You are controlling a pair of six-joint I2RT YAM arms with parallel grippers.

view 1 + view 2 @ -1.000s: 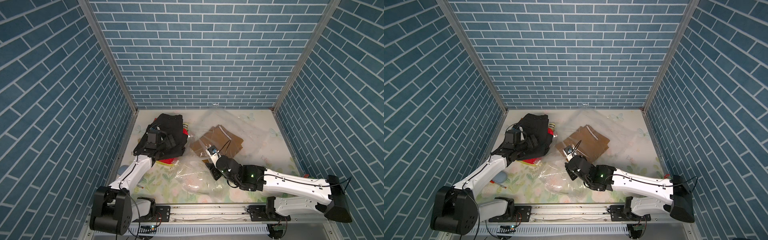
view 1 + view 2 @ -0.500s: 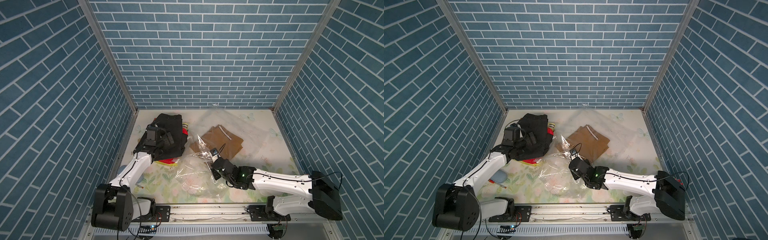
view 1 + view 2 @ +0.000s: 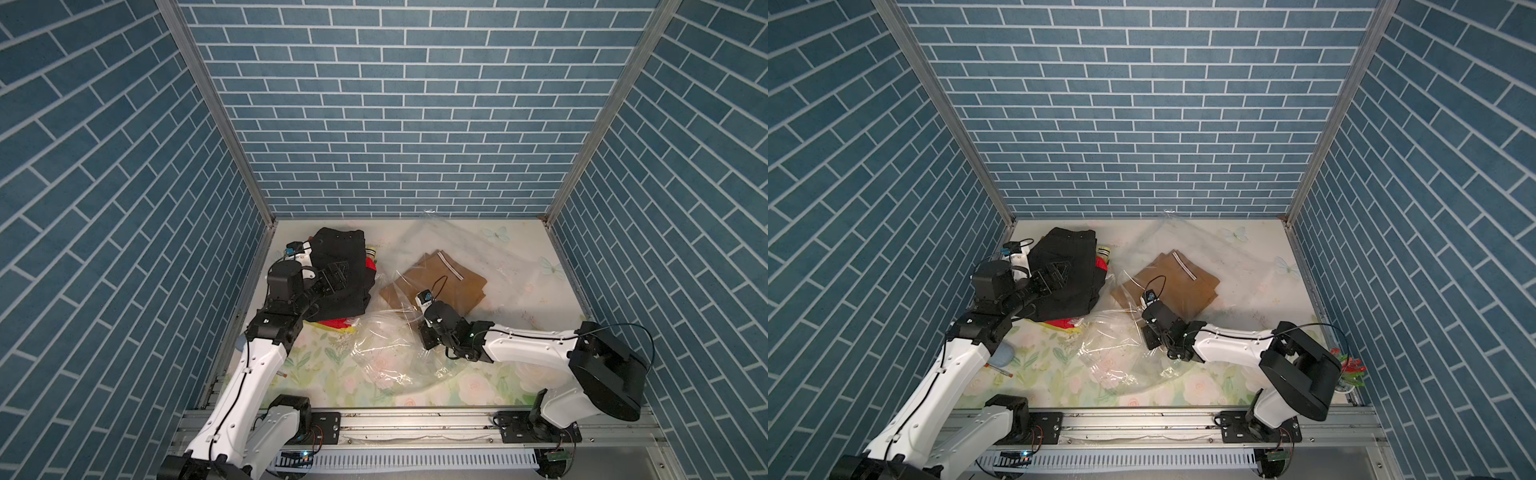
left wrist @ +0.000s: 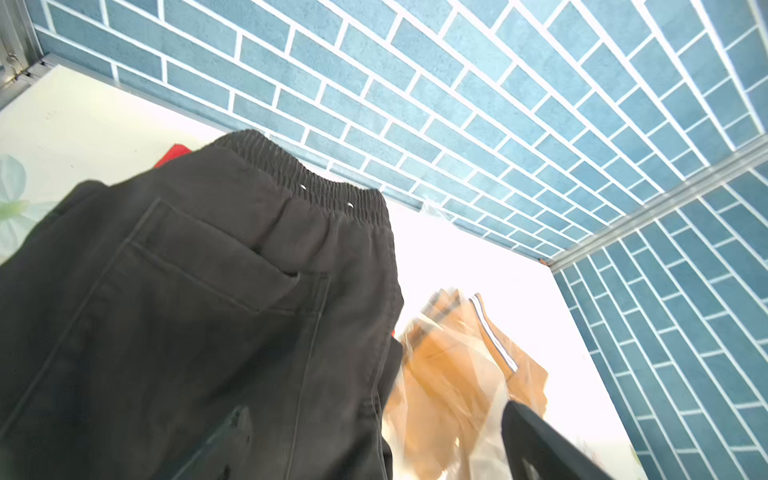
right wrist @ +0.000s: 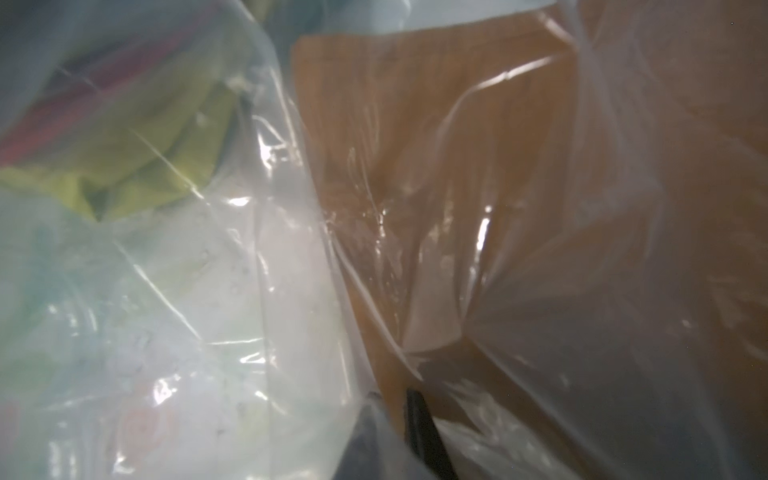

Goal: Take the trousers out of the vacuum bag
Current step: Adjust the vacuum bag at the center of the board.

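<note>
The ochre-brown trousers (image 3: 436, 282) lay folded inside the vacuum bag (image 3: 390, 353), toward the back of the floral tabletop (image 3: 519, 374), their striped waistband facing the rear wall. The crinkled clear plastic spread from the back wall to near the front rail, and its outline was hard to trace against the pale cloth. To the left, a pile outside the bag was topped by black trousers (image 3: 340, 270), with red and yellow cloth showing only as slivers beneath; it sat close to the left wall with little room beside it. Open table remained to the right of the bag.

The left gripper (image 3: 332, 278) hovered over the black trousers with its jaws spread wide, holding nothing. The right gripper (image 3: 426, 336) sat at the bag's near side just in front of the brown trousers; in the right wrist view its dark fingertips (image 5: 424, 428) stood close together with a fold of the bag's film between them, though the blur left the contact itself hard to make out.
</note>
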